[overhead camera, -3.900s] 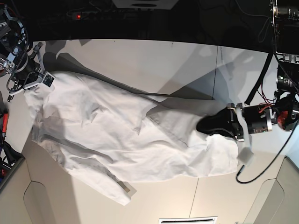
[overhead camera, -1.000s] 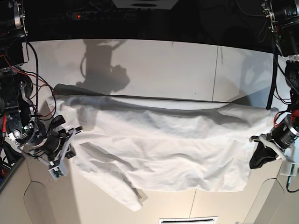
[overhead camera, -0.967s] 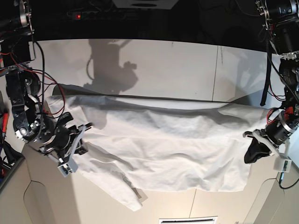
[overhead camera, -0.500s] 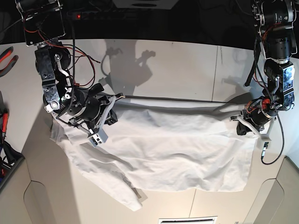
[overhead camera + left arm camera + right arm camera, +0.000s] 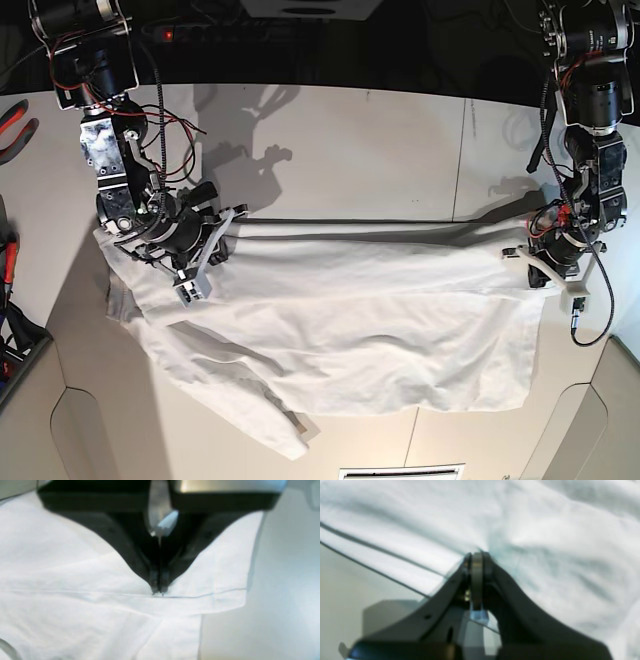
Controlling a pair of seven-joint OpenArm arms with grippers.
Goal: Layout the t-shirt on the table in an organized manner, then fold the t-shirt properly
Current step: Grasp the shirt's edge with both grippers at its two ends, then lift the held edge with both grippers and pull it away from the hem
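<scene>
On the counter: the counter point(image 5: 330, 140) carries the t-shirt point(image 5: 340, 330), which lies spread across its middle in the base view, reaching from the left side to the right side of that view.
T-shirt shape: white and wrinkled; its far long edge is doubled over into a straight fold running between the two tools, and one short sleeve point(image 5: 262, 422) trails toward the near edge of the counter.
Left tool: the left tool point(image 5: 158, 591) is clenched on the t-shirt; in the left wrist view its black fingers point(image 5: 135, 547) meet at the tips right on a hem line of the cloth, near a corner of the fabric, with bare counter just beside it.
Right tool: the right tool point(image 5: 477, 555) is clenched on the t-shirt; in the right wrist view the cloth puckers into creases that fan out from the closed tips, and dark shadow lines run along the edges of the fold.
Tool spacing: well apart, one at each end of the folded far edge in the base view.
Counter edge: rounded cut-outs point(image 5: 90, 440) show along the near side.
</scene>
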